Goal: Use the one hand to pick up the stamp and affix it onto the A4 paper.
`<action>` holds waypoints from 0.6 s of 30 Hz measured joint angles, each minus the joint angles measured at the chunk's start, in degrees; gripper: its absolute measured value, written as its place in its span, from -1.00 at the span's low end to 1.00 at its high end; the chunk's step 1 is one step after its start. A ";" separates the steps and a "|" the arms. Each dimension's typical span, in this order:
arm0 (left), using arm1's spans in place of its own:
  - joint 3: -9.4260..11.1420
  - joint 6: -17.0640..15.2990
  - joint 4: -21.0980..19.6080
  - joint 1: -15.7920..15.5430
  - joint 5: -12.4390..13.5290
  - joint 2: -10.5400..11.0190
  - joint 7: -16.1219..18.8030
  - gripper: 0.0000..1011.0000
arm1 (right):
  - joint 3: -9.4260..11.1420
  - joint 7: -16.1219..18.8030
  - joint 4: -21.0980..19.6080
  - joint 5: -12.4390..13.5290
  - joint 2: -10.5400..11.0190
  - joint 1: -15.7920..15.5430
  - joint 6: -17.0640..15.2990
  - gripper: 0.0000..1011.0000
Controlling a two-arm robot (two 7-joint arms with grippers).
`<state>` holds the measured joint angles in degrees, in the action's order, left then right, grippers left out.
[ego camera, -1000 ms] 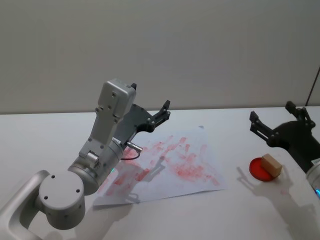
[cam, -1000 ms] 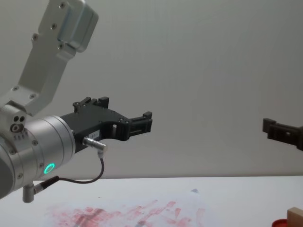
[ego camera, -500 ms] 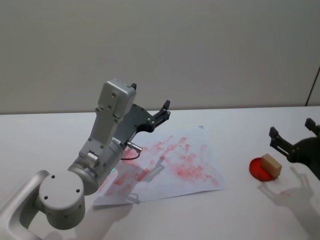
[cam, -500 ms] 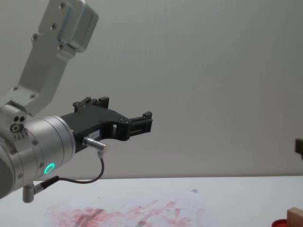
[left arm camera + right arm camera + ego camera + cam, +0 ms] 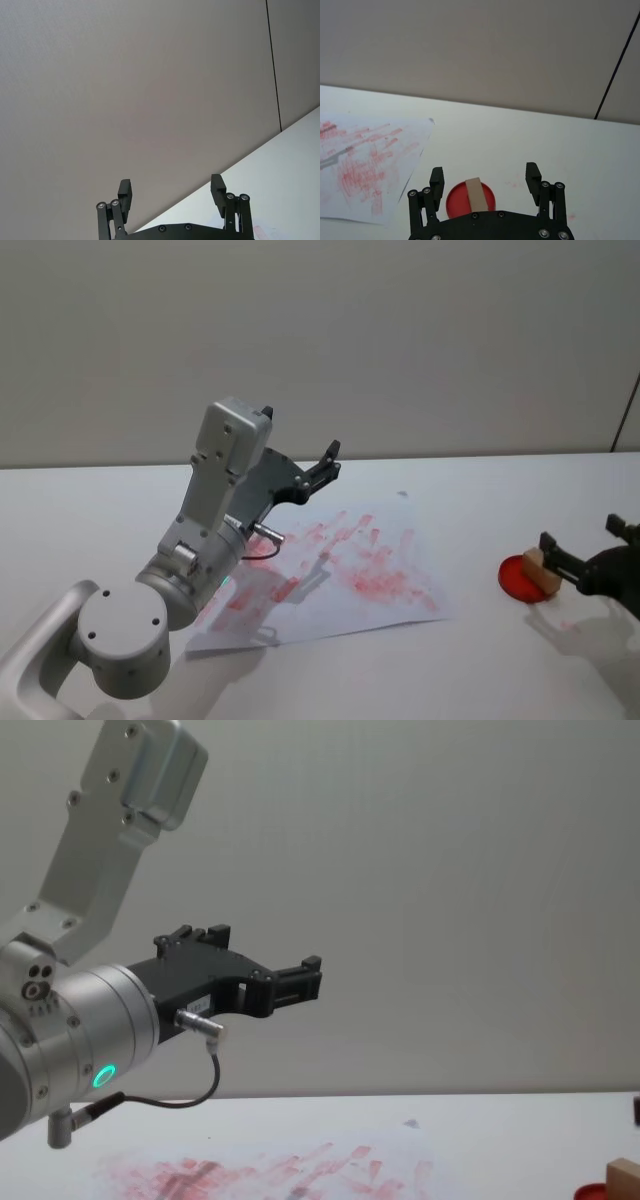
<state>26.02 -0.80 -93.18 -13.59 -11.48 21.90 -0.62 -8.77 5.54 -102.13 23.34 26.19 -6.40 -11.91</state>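
Note:
The stamp (image 5: 535,566) is a small light-brown wooden block lying on a round red ink pad (image 5: 516,580) at the table's right. My right gripper (image 5: 578,533) hangs open low beside it, its left finger close to the block. In the right wrist view the stamp (image 5: 476,195) shows between the spread fingers of the right gripper (image 5: 485,179), touching neither. The A4 paper (image 5: 345,570), smeared with red marks, lies mid-table. My left gripper (image 5: 325,462) is raised open above the paper's far left part and holds nothing; the left wrist view also shows the left gripper (image 5: 171,190) open.
The table (image 5: 480,660) is white, with a plain grey wall behind it. In the chest view my left arm (image 5: 90,1020) is large at the left, and the stamp (image 5: 623,1178) peeks in at the bottom right corner.
My right gripper has dropped closer to the table and shifted toward the right edge. It stays open. The left arm, paper and stamp have not moved.

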 joint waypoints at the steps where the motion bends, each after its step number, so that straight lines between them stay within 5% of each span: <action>1: 0.00 0.00 0.00 0.00 0.00 0.00 0.00 0.98 | -0.10 0.74 0.62 -0.13 -0.03 0.42 -1.01 0.98; 18: 0.00 0.00 0.00 0.00 0.00 0.00 0.00 0.98 | -1.82 5.45 7.06 -4.07 -1.71 5.18 -7.44 0.98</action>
<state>26.02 -0.80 -93.18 -13.59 -11.48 21.89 -0.62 -10.59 10.99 -95.07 19.26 24.49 -1.22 -19.35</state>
